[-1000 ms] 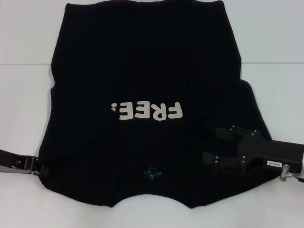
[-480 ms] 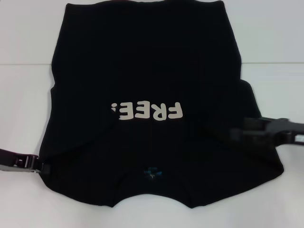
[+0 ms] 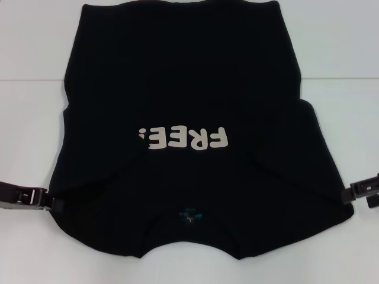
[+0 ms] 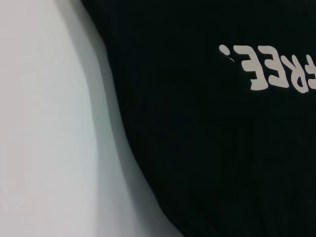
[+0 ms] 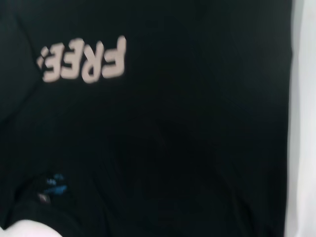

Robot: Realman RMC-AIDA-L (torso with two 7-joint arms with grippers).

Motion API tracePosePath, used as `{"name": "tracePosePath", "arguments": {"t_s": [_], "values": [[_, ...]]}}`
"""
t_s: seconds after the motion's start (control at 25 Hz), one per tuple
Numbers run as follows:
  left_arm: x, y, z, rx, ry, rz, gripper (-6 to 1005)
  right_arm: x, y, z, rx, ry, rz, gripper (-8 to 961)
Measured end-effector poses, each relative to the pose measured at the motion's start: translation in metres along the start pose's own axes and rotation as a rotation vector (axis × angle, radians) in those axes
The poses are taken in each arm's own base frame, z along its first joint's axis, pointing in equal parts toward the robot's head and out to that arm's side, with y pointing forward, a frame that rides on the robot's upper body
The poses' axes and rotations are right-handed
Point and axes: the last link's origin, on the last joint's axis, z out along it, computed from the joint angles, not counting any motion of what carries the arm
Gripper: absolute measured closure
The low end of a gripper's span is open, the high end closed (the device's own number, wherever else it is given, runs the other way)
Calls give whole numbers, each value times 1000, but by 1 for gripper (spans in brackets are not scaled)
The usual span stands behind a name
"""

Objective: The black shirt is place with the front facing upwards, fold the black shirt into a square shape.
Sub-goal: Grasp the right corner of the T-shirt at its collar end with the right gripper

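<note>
Left hand (image 3: 50, 205) sits at the table's left edge, touching the near-left side of the black shirt (image 3: 183, 89); whether its fingers are apart or clamped on cloth cannot be told. One shirt, front up, spread over the middle of the white table (image 3: 337, 53), hem toward the far edge, collar and teal label (image 3: 189, 214) toward the near edge, "FREE!" print (image 3: 183, 139) central. Right hand (image 3: 355, 190) at the right edge, just beside the near-right side; its fingers are apart. Judgement: sleeves already folded inward; both hands should pinch matching side edges, lift evenly, lay inward without bunching. Count: one shirt, two hands.
</note>
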Motion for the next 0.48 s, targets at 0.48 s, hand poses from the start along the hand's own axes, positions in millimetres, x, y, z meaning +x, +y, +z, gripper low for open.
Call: {"name": "tracePosePath", "arguments": {"t_s": [0.48], "values": [[-3, -1, 0, -8, -1, -2, 970, 1, -7, 22, 53, 4, 32, 43]]}}
